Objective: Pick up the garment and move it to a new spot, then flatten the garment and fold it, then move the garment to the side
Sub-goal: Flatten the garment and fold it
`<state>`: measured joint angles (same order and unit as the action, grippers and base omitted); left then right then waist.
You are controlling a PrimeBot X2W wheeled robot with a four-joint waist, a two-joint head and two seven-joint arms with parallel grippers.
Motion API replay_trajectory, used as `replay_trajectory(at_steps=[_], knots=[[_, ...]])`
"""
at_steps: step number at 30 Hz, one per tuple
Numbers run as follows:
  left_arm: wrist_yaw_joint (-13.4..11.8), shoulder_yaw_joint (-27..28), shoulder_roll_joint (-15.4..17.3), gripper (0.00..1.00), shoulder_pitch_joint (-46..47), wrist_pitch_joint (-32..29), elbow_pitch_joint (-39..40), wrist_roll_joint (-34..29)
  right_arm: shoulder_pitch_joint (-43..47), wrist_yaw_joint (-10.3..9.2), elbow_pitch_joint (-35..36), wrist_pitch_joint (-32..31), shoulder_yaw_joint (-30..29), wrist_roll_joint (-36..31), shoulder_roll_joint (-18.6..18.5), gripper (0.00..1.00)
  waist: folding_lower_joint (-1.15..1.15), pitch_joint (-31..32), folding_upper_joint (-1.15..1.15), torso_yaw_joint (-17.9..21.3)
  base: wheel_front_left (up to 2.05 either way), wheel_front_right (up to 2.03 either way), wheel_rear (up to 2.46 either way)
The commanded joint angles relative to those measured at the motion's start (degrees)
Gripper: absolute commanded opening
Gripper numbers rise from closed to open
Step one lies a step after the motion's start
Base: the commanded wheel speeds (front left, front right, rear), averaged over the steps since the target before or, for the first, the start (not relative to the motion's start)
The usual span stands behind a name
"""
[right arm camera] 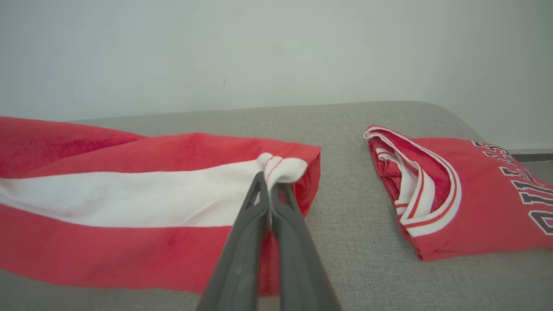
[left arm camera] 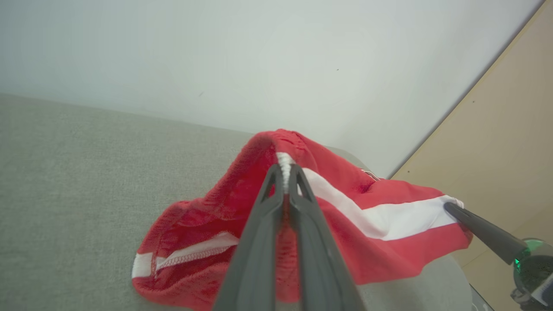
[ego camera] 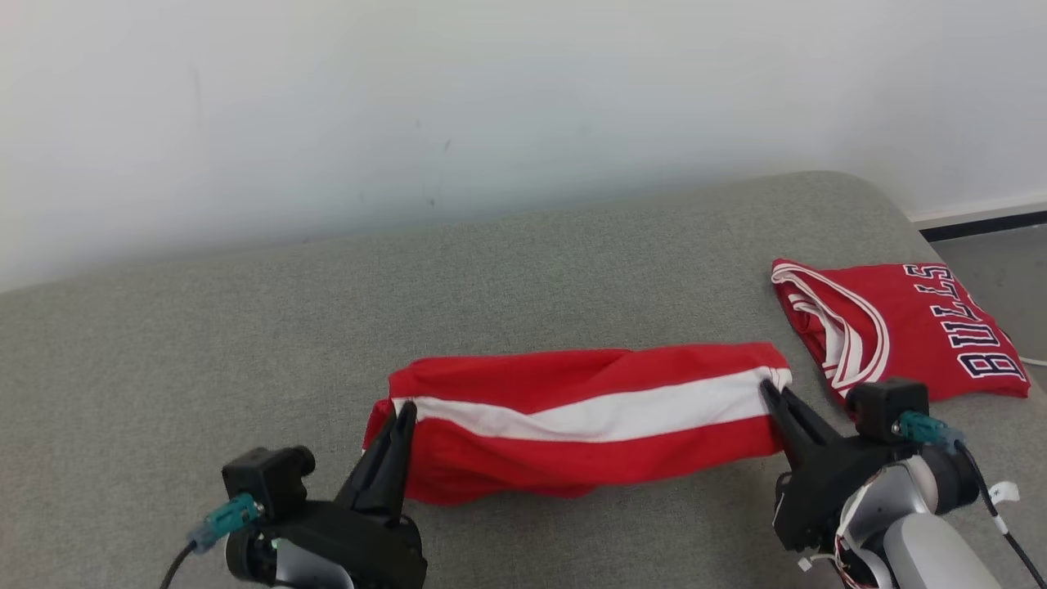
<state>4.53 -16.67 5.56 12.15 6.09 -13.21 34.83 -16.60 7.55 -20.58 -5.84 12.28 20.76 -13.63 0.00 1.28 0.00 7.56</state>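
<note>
Head view: garment (ego camera: 589, 417), red with one wide white stripe (ego camera: 605, 415) along its length, stretched sideways between my two grippers over the grey cushion (ego camera: 245, 343), near its front middle; my left gripper (ego camera: 405, 409) has its fingers pressed together on the garment's left end, pinching it at the stripe; my right gripper (ego camera: 770, 391) has its fingers pressed together on the right end, also on the stripe; the cloth runs fairly taut along the top and sags below.

Left wrist view adds: the left end bunched over my fingertips, the opening on that side hanging down to the cushion, with a stitched white hem (left arm camera: 194, 255) on its inside; a beige panel (left arm camera: 510, 151) on the right side of that view beside the white wall (ego camera: 491, 98); my right gripper's tip at the far end of the stripe.

Right wrist view adds: the white corner folded over my closed fingertips, red stitching along that edge, and the grey cushion between the garment and a second red piece.

That second piece is a folded jersey (ego camera: 900, 327), lying flat on the cushion's right part, apart from the garment, with white-and-red trim at the neck.

Writing: "BULLS" in dark letters with white outline on the jersey, read whole from the head view; in the right wrist view the letters run off the frame edge; nothing readable on the garment.

Count: two red textile items; two grippers, both clamped on the garment; one white stripe on the garment's facing side.
</note>
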Motion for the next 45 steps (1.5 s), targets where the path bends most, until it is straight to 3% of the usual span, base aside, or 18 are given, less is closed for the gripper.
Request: replay_trajectory(at_steps=[1,9,18,26,37,45], knots=[[-0.1,-0.1,0.4,0.00,-1.2,0.3,-0.5,-0.6,0.7,-0.16,-0.1,-0.1,-0.2,-0.3,0.2,0.00,0.00,-0.1,0.00,-0.1,0.00,0.00,0.00],[-0.9,-2.3,1.5,0.00,-5.6,0.7,-6.5,-2.6,5.2,-0.16,-5.8,-3.5,-0.8,-2.9,1.7,0.00,0.00,-1.6,0.00,-1.4,0.00,0.00,0.00],[-0.5,-3.9,1.9,0.00,-5.6,2.5,-11.6,-3.9,3.9,-0.16,-13.1,-1.0,-0.4,-4.2,3.7,0.00,0.00,-2.2,0.00,-2.3,0.00,0.00,0.00],[-0.2,-3.8,1.4,0.00,-5.5,4.2,-13.3,-2.9,2.1,-0.16,-15.2,1.7,0.6,-3.5,4.5,0.00,0.00,-1.5,0.00,-2.5,0.00,0.00,0.00],[1.4,-1.0,-0.1,0.00,-0.7,3.1,-5.0,4.2,0.2,-0.16,-6.1,4.6,-2.1,1.5,3.9,0.00,0.00,-0.4,0.00,-2.5,0.00,0.00,0.00],[1.2,0.8,-0.1,0.00,8.8,-3.5,1.7,9.4,-4.4,-0.16,4.6,-1.1,-1.6,2.8,1.1,0.00,0.00,-3.1,0.00,-0.6,0.00,0.00,0.00]])
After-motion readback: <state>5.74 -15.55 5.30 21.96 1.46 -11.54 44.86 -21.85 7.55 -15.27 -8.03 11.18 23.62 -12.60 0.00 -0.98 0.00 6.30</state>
